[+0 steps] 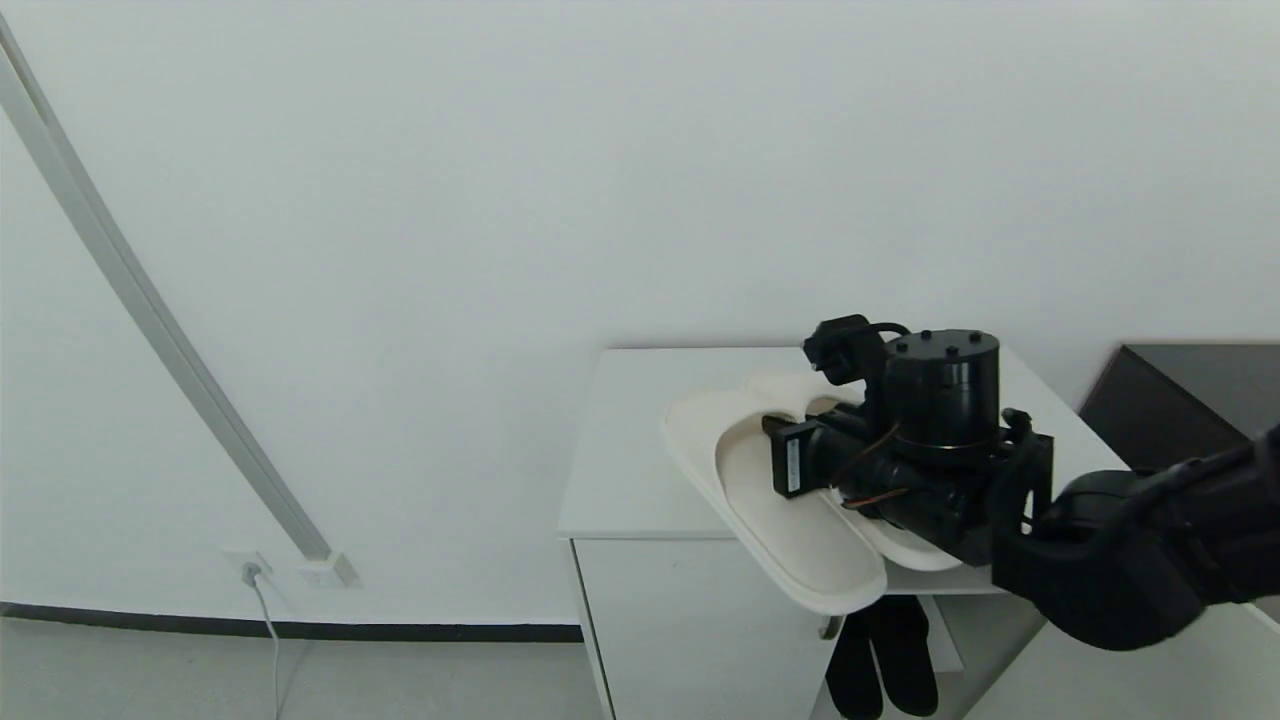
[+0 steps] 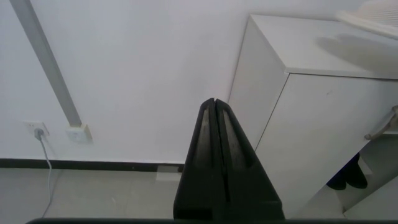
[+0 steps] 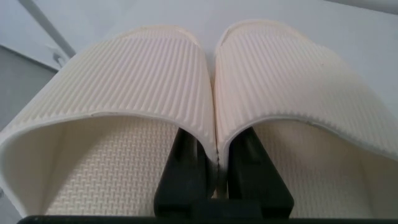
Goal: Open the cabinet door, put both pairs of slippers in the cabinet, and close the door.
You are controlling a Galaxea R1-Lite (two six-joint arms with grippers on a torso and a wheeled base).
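Observation:
A pair of cream white slippers [image 1: 800, 530] hangs tilted over the front edge of the white cabinet [image 1: 640, 470]. My right gripper [image 1: 790, 455] is shut on them. In the right wrist view its fingers [image 3: 186, 174] reach under both straps and pinch the inner walls of the white slippers [image 3: 124, 81] together. A pair of black slippers [image 1: 885, 660] stands inside the cabinet behind its open right side, with the white door panel [image 1: 1130, 670] swung out. My left gripper [image 2: 215, 109] is shut on nothing, low and left of the cabinet [image 2: 298, 50], where the black slippers [image 2: 348, 177] also show.
The cabinet's left door [image 1: 700, 630] is closed. A handle [image 2: 382, 124] sticks out at the opening's edge. A slanted grey conduit [image 1: 150, 300] runs down the wall to sockets [image 1: 250, 570] with a cable. A dark surface [image 1: 1190, 390] lies right of the cabinet.

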